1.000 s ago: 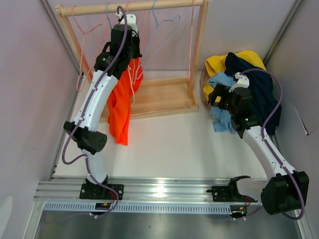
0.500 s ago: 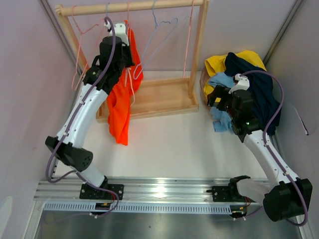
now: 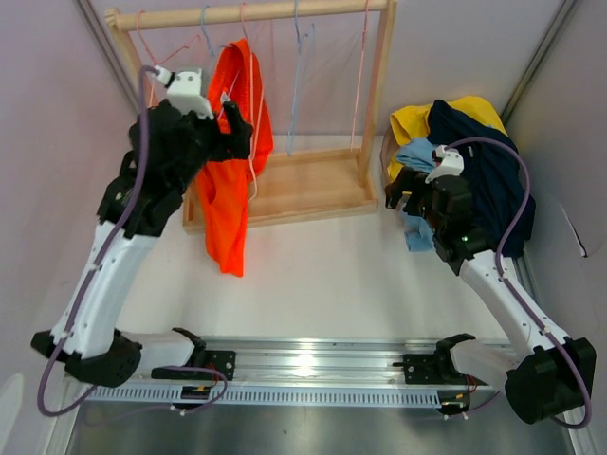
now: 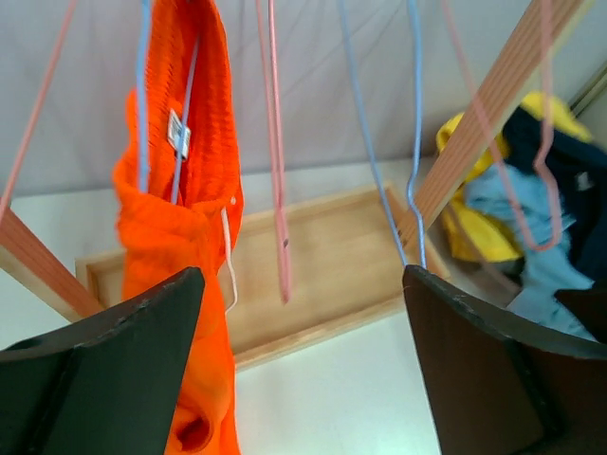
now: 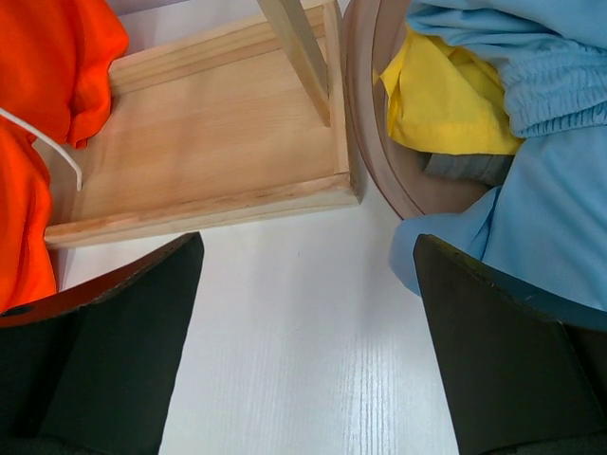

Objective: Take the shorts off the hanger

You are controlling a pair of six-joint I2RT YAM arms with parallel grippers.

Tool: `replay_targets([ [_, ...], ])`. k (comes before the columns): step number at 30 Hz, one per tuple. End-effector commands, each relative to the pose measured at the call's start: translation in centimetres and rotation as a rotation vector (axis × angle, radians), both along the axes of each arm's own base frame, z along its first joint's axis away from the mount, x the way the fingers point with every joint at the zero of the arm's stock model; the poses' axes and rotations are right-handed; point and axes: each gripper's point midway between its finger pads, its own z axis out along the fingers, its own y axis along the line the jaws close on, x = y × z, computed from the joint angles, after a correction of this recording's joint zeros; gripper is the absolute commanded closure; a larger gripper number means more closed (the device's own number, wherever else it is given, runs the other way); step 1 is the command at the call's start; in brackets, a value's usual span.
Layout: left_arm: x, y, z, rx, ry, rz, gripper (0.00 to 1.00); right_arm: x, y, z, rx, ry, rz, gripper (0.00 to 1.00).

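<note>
The orange shorts (image 3: 232,180) hang from a thin wire hanger near the left end of the wooden rack's (image 3: 377,104) top rail. The waistband is bunched up at the rail, and the legs droop down in front of the rack's flat base board. From the left wrist view, the shorts (image 4: 180,218) show a small label and a white drawstring. An empty pink hanger (image 4: 275,142) and an empty blue hanger (image 4: 413,123) dangle further right along the rail.

The left claw (image 3: 237,128) is raised at the left side of the rack, just beside the upper part of the shorts. Whether it touches the cloth cannot be told. In its own camera, the left claw (image 4: 303,360) is spread wide with nothing between its fingers.

The right claw (image 3: 396,194) hangs low to the right of the rack, near the base board's right front corner and above the white surface (image 3: 332,275). It is also spread wide (image 5: 303,351) and holds nothing. Just right of the rack stands a round bin (image 5: 360,123) heaped with yellow, light-blue and navy clothes (image 3: 465,142).
</note>
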Motion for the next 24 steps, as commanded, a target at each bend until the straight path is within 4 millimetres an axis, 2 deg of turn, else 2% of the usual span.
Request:
replay_targets([
  [1,-2.7,1.3,4.4,-0.070,-0.147,-0.006,0.07,0.2,0.5,1.0,0.016,-0.039,-0.007,0.01],
  [5,-1.7,2.8,5.5,-0.034,-0.185,0.079,0.02,0.0,1.0,0.9,0.011,-0.039,0.004,0.00],
  [9,0.6,2.4,5.5,0.000,-0.176,0.094,0.01,-0.3,0.8,0.7,-0.003,-0.036,0.002,0.01],
  [10,1.0,2.7,6.2,0.000,-0.187,0.106,0.01,-0.3,0.6,0.5,-0.010,-0.033,-0.003,0.01],
  [13,3.5,3.5,5.5,-0.004,-0.170,0.140,0.01,-0.6,0.5,0.1,-0.022,-0.027,-0.002,0.01],
  [15,5.6,3.3,5.2,-0.030,-0.153,0.132,0.02,-0.8,0.3,0.0,-0.033,-0.026,-0.002,0.01],
  [16,6.5,4.0,4.9,-0.027,-0.141,0.153,0.03,-0.9,0.2,-0.2,-0.039,-0.023,-0.006,0.01],
  [17,6.7,4.4,6.1,-0.035,-0.158,0.168,0.04,-1.0,0.1,-0.4,-0.047,-0.020,-0.005,0.01],
  [19,8.8,4.7,4.7,-0.020,-0.120,0.189,0.05,-1.1,-0.1,-0.6,-0.055,-0.017,-0.008,0.01],
  [20,8.8,4.9,5.9,-0.034,-0.141,0.193,0.05,-1.2,-0.1,-0.9,-0.058,-0.010,-0.009,0.01],
  [24,9.9,5.3,5.8,-0.040,-0.142,0.203,0.05,-1.2,-0.1,-1.5,-0.059,-0.004,-0.006,0.00],
])
